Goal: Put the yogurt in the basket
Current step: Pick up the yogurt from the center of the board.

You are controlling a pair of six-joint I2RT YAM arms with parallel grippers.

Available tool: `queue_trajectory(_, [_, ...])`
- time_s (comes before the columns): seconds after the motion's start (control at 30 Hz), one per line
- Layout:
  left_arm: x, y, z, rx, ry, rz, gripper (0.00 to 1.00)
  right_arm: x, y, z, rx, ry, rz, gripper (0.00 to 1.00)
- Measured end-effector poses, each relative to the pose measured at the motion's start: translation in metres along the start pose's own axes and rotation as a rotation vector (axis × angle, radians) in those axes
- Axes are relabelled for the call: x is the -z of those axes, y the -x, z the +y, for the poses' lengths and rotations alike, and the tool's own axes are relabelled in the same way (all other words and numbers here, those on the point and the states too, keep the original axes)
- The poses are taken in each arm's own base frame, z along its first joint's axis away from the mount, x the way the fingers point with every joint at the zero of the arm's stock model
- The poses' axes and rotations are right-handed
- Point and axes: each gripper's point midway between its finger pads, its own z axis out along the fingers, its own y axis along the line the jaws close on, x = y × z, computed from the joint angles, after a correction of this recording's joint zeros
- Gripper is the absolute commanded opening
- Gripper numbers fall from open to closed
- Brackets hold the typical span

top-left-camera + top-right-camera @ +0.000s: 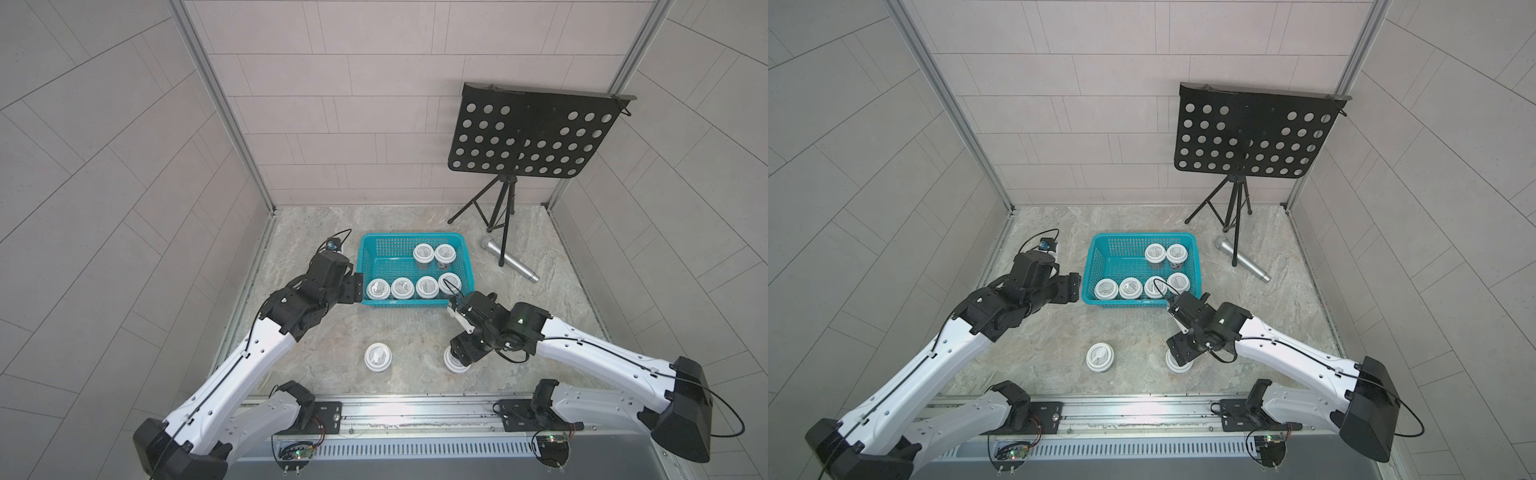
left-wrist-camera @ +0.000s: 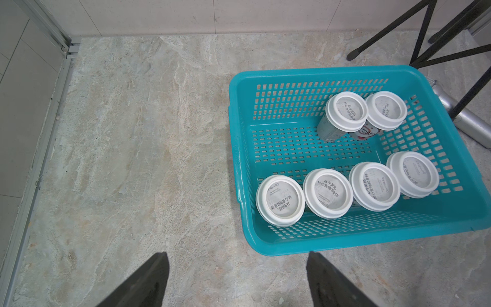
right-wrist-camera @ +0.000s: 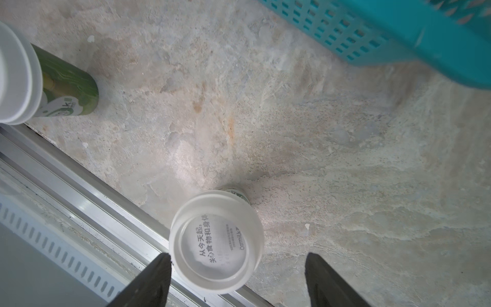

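Marble table (image 1: 407,332) inside a tiled booth. Black music stand (image 1: 532,133) at the far right corner. Teal basket (image 1: 411,237) mid-table. Silver microphone (image 1: 511,262) lies right of the basket, under the stand's legs.

Left hand (image 2: 236,255) is just beside the basket's near left corner. It's released, nothing between the fingers. Right hand (image 3: 237,255) is low by the table's front edge, also released. Its fingers are spread either side of the front-right yogurt cup (image 3: 216,242): one finger just beside the lid, the other apart. No clamp.

Six yogurt cups (image 1: 402,288) stand in the basket, four along the near wall and two at the far right. The front-left yogurt cup (image 1: 378,357) stands alone on the table, green sleeve, well apart from both hands.
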Motion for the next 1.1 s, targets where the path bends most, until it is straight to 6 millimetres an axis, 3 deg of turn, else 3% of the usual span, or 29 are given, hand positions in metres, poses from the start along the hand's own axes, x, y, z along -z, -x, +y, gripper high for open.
queue_trajectory(0.63, [-0.001,0.001,0.005,0.014,0.007,0.002,0.88,-0.008,-0.009,0.018,0.097,-0.026,0.044,0.87])
queue_trajectory(1.1, [-0.001,0.0,0.002,0.014,-0.005,0.007,0.88,-0.017,-0.012,0.015,0.099,-0.077,0.068,0.78])
